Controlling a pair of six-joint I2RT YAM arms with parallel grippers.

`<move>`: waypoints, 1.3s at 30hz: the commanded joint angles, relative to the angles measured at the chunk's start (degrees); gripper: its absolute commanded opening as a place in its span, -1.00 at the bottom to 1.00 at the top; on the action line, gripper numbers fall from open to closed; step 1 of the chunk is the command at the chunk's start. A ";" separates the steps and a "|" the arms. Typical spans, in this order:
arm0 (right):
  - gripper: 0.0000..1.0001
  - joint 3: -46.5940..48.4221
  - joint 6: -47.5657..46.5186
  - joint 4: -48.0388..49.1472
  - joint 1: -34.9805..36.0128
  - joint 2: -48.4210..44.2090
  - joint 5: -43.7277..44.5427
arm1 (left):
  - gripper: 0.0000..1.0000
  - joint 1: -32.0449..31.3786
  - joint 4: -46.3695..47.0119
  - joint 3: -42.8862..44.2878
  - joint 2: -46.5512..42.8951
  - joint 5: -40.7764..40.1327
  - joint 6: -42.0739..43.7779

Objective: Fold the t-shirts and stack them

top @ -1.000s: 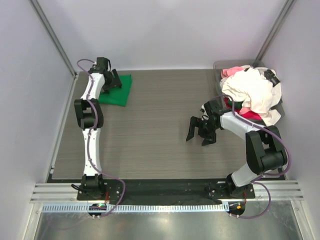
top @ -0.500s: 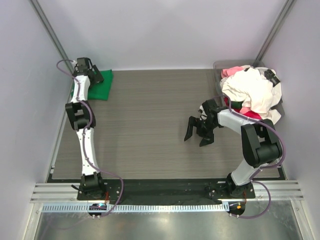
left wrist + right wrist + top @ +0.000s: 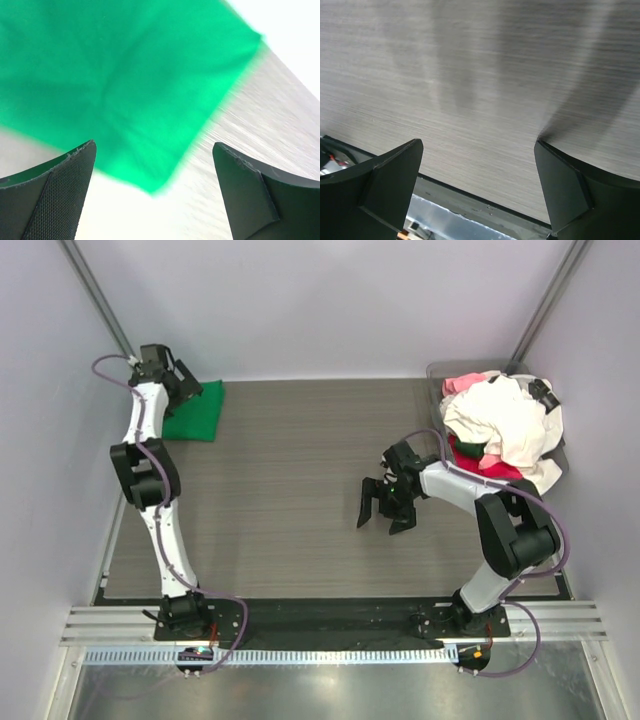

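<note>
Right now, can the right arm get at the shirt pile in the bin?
Probably yes: the right gripper hangs open and empty over bare table, the shirt pile sits uncovered close beside that arm, nothing between.

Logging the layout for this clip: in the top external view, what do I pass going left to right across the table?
green t-shirt, folded → right gripper, jaws open → white t-shirt, heaped on the pile at the right edge
</note>
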 commanded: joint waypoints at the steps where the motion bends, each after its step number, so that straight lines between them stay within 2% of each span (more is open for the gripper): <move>1: 0.99 2.01 1.78 -0.50 3.03 -4.05 4.80 | 1.00 -1.01 0.48 -3.81 -16.05 1.62 -2.57; 6: 1.00 1.58 3.63 -2.62 5.49 -11.07 6.74 | 1.00 -1.89 -6.62 -13.22 -30.99 4.34 -1.43; 10: 0.99 -0.79 4.68 -3.67 6.11 -16.95 7.80 | 1.00 -2.50 -7.44 -30.86 -44.87 8.64 -0.19; 11: 0.99 -1.32 5.03 -3.76 6.28 -18.37 7.71 | 0.99 -2.59 -6.74 -38.91 -47.69 10.66 0.42; 12: 0.99 -1.84 5.30 -3.85 6.28 -19.78 7.71 | 0.99 -2.94 -6.03 -43.43 -53.28 12.16 0.94; 14: 0.99 -3.43 5.91 -3.76 6.37 -23.64 7.62 | 1.00 -3.38 -6.20 -50.65 -58.06 14.44 1.65; 15: 0.99 -4.04 6.53 -3.76 6.37 -24.87 7.53 | 0.99 -4.25 -6.38 -58.08 -63.39 14.72 1.56; 21: 0.99 -8.00 8.46 -3.33 6.37 -31.91 7.71 | 0.99 -6.11 -1.73 -81.76 -77.50 22.00 -3.78; 25: 0.99 -8.62 9.87 -3.58 6.55 -34.37 7.01 | 1.00 -6.80 -2.42 -85.92 -84.27 19.75 -2.92; 33: 0.99 -13.97 13.30 -3.06 6.72 -40.17 7.62 | 0.99 -18.92 -1.28 -86.28 -88.32 14.64 -4.32; 39: 0.99 -18.02 15.32 -2.35 6.81 -43.43 5.96 | 0.99 -24.20 -1.90 -85.75 -91.83 13.05 -3.89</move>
